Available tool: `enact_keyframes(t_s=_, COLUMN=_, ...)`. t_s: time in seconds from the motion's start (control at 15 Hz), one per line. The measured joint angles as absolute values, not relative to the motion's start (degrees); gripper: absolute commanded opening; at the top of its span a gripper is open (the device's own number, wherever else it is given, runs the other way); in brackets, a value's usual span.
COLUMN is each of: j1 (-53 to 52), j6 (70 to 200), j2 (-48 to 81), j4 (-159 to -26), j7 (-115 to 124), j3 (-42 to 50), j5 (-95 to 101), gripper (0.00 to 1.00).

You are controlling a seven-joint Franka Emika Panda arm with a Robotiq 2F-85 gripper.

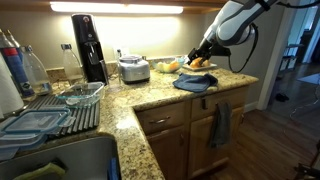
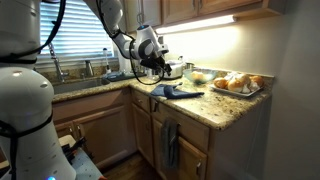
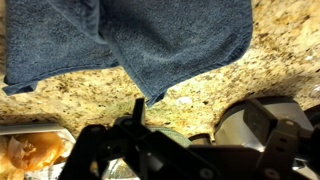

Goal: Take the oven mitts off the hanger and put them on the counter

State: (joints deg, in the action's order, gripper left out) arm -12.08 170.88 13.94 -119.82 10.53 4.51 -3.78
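One dusty-blue oven mitt (image 1: 195, 83) lies flat on the speckled granite counter (image 1: 150, 95), near its front edge. It also shows in the other exterior view (image 2: 176, 92) and fills the top of the wrist view (image 3: 130, 35). A second oven mitt (image 1: 220, 125) hangs in front of the wooden cabinet below the counter edge, seen in both exterior views (image 2: 170, 143). My gripper (image 1: 199, 58) hovers just above the counter oven mitt, apart from it, in both exterior views (image 2: 150, 63). In the wrist view the gripper (image 3: 200, 115) looks open and holds nothing.
A plate of onions (image 1: 196, 66) sits just behind the gripper, also seen as a tray (image 2: 236, 86). A white cooker (image 1: 133, 68), a black soda maker (image 1: 88, 45), a dish rack (image 1: 60, 112) and bottles (image 1: 20, 68) stand further along the counter.
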Motion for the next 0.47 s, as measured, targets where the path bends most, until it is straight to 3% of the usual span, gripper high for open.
enact_keyframes(t_s=0.47, j1=-12.1, j6=170.1, j2=12.2, j4=-121.6, j7=10.5, j3=4.5, j5=-3.8, gripper=1.00)
